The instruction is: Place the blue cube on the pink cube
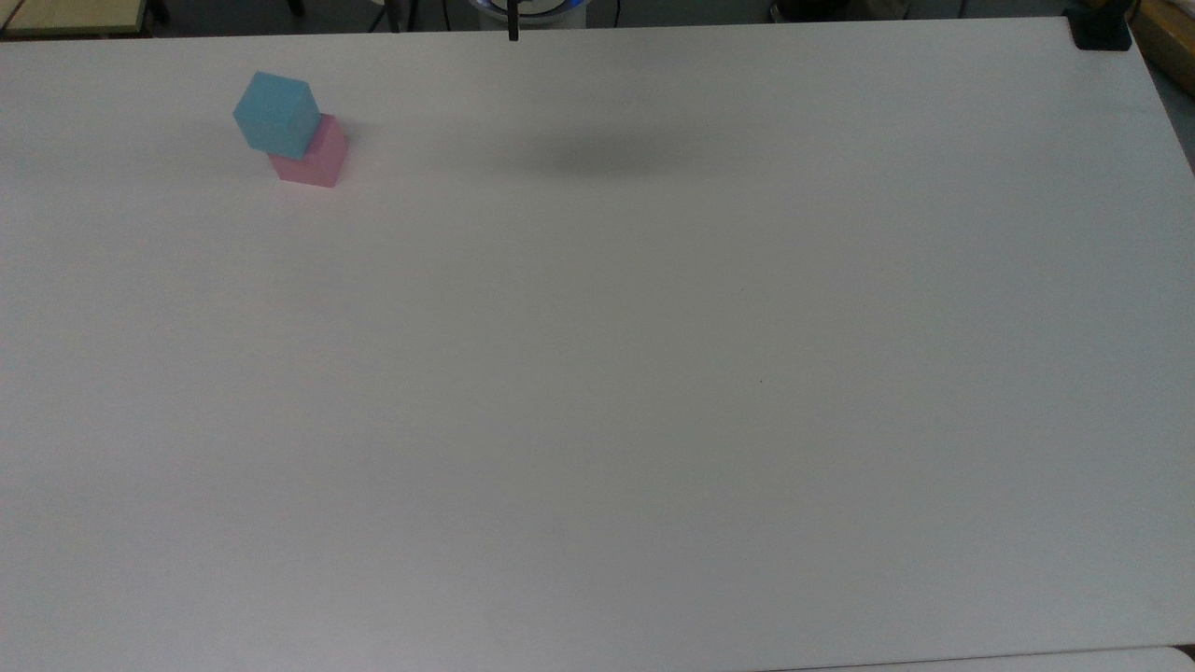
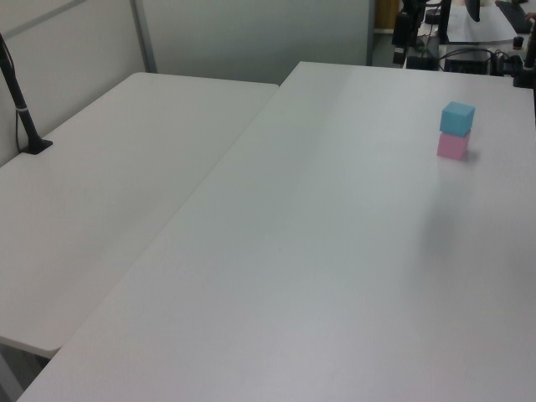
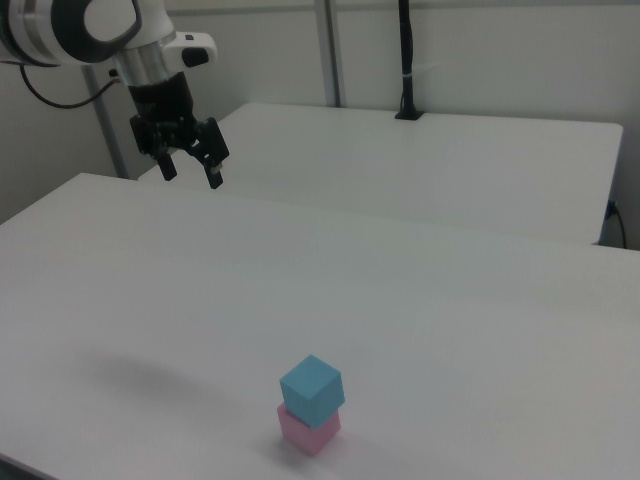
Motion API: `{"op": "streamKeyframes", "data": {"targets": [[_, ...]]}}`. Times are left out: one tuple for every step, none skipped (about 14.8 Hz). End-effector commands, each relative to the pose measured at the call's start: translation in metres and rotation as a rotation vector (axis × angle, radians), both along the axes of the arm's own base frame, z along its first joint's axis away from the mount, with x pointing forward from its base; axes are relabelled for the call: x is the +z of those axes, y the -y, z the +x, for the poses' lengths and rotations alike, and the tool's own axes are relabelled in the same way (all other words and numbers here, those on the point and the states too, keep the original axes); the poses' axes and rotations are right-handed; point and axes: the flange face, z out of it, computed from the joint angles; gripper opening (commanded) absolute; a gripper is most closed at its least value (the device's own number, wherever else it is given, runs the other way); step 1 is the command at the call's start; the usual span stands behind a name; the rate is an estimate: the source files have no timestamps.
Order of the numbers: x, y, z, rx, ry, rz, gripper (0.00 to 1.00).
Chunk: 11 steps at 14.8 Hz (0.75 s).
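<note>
The blue cube (image 1: 276,114) rests on top of the pink cube (image 1: 313,156), turned a little relative to it, near the top view's far left. The same stack stands with the blue cube (image 2: 457,118) over the pink cube (image 2: 452,146) at the left view's right, and with the blue cube (image 3: 312,390) over the pink cube (image 3: 308,430) low in the right view's middle. My gripper (image 3: 191,174) hangs high above the table in the right view's upper left, open, holding nothing, far from the stack. One fingertip (image 1: 513,30) pokes in at the top view's top edge.
The white table (image 1: 653,373) carries the arm's soft shadow (image 1: 607,159). A second white table (image 2: 109,184) adjoins it at the left view's left, with a black post (image 2: 21,109) clamped on it. A black clamp (image 1: 1102,33) sits at the top view's far right corner.
</note>
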Motion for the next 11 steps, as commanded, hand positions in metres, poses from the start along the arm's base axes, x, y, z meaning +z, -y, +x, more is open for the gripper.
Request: {"op": "streamKeyframes", "data": {"targets": [[-0.0049,-0.0139,0.0135,0.002,-0.058,-0.001,1.0],[-0.0017,-0.0148,0.0134,0.003,-0.068,-0.002,1.0],[-0.0021,-0.0139,0.013,0.001,-0.073,-0.002,1.0],[-0.0012,-0.0138,0.0125,0.001,-0.072,-0.002,1.0],[-0.0019,-0.0126,0.0119,-0.001,-0.075,-0.005,1.0],[-0.0028,-0.0101,0.0117,-0.006,-0.078,-0.005,1.0],[-0.0028,-0.0083,0.0118,-0.009,-0.078,-0.005,1.0],[-0.0028,-0.0083,0.0111,-0.009,-0.079,-0.005,1.0],[-0.0032,-0.0082,0.01,-0.009,-0.085,-0.005,1.0],[-0.0032,-0.0081,0.0086,-0.009,-0.093,-0.005,1.0],[-0.0019,-0.0063,0.0072,-0.013,-0.094,-0.005,1.0]]}}
